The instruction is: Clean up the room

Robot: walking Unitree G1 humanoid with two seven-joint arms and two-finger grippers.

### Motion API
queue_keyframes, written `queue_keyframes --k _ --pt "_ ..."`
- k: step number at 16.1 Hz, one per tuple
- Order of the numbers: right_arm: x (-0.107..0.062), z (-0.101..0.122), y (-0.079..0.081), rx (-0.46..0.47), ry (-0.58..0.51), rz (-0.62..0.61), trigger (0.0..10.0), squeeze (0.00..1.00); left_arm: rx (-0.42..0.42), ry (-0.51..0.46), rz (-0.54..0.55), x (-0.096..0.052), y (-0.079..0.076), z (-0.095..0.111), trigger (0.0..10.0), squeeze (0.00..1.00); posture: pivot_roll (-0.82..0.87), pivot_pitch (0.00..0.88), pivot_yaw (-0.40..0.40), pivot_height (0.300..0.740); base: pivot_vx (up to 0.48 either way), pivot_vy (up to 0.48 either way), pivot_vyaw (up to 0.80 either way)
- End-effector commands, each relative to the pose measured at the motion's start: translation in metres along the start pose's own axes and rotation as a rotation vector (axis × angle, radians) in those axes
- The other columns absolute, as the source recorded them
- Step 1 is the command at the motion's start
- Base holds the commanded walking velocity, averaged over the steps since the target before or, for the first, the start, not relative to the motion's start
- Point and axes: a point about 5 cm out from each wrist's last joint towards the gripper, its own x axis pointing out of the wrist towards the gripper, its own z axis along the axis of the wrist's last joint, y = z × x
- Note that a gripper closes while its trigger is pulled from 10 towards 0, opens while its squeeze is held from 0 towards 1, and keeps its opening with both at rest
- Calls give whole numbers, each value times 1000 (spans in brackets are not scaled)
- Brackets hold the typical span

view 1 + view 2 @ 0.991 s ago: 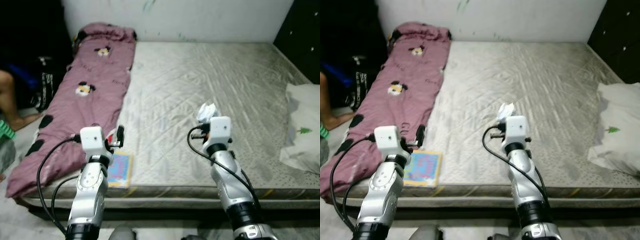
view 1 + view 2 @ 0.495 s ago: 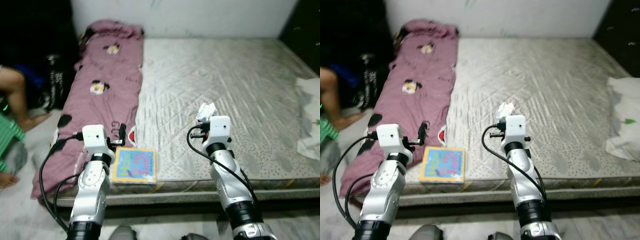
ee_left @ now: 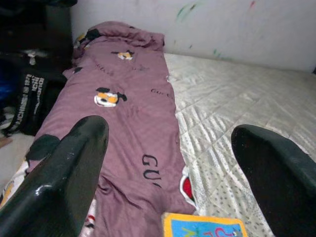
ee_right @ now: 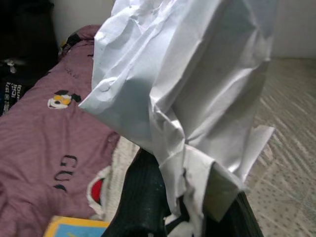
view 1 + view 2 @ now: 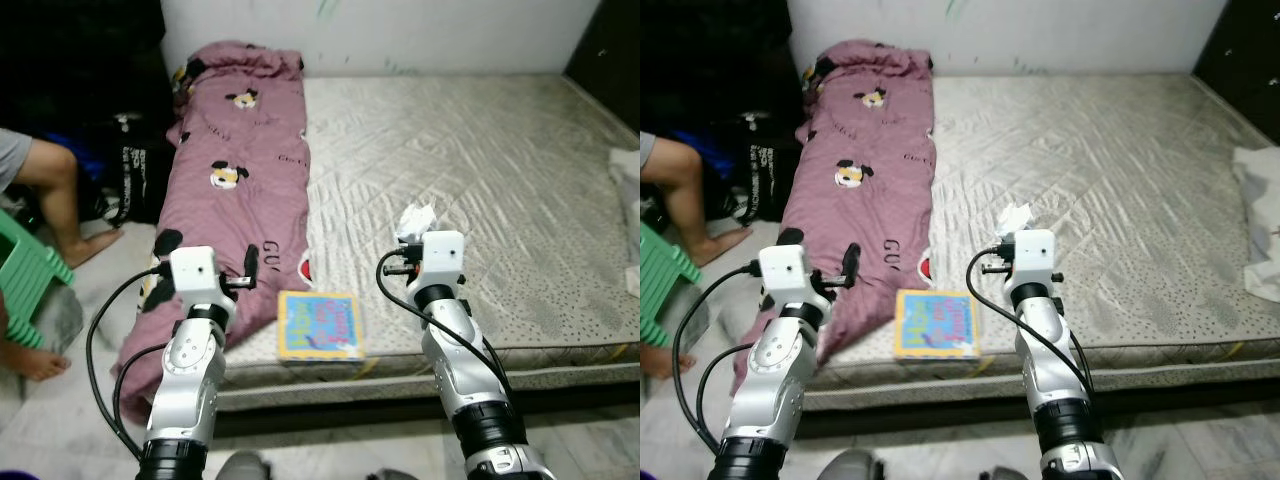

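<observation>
Bedroom, bare grey quilted mattress [image 5: 480,170] against a white wall. Maroon cartoon-print blanket [image 5: 235,200] runs along the mattress's left edge, near end draping toward the floor. Colourful yellow-bordered book [image 5: 318,325] lies flat at the near edge of the mattress, just right of the blanket's near end. Right gripper [image 4: 182,207] is raised over the near middle of the mattress, fingers clamped on a crumpled white paper [image 4: 182,94] that sticks up above them. Left gripper [image 3: 173,163] hovers over the blanket's near end, fingers spread wide, holding nothing. White cloth [image 5: 1262,210] at far right edge of the mattress. Person's bare legs [image 5: 55,195], green stool [image 5: 25,285] and black bag [image 5: 135,180] on the floor at left.
</observation>
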Motion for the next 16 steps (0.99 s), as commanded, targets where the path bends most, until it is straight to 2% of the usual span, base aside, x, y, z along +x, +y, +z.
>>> queue_keyframes --k 1,4,7,10,14,16 --pt "4 9 11 14 -29 27 10000 0 12 7 14 -1 6 1 10000 0 88 0 -20 740 0 480 0" --pt "4 10 12 22 -34 31 10000 0 23 2 17 -1 6 1 10000 0 81 0 -16 740 0 480 0" --pt "8 17 14 31 -57 45 10000 0 27 -25 2 5 -7 11 10000 0 75 0 -19 740 0 460 0" --pt "7 19 16 -5 -63 58 10000 0 78 -49 -19 -1 -6 12 10000 0 80 0 -19 740 0 0 0" --pt "5 16 17 -8 -59 74 10000 0 64 -47 25 -3 11 11 10000 0 84 0 -12 740 0 0 800" --pt "4 13 16 -10 -48 70 10000 0 72 -45 13 -3 10 10 10000 0 82 0 -11 740 0 0 800"
